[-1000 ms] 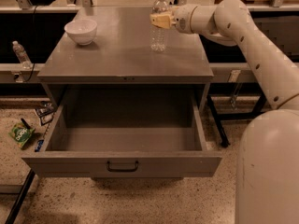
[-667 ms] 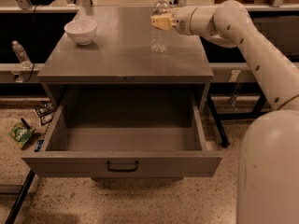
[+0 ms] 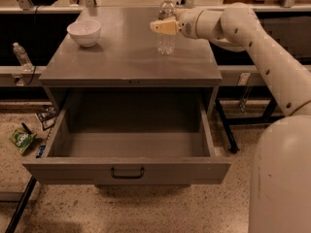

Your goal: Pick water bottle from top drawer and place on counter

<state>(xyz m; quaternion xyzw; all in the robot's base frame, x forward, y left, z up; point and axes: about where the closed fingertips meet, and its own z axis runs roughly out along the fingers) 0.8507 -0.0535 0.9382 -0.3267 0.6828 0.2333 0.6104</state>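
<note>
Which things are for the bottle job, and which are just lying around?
For the job: water bottle, counter under it, open top drawer, gripper at the bottle.
Lying about: white bowl, small bottle at left, green packet.

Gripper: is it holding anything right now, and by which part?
The gripper holds nothing, jaws open around the water bottle's upper body below the neck; the bottle stands upright on the counter.
</note>
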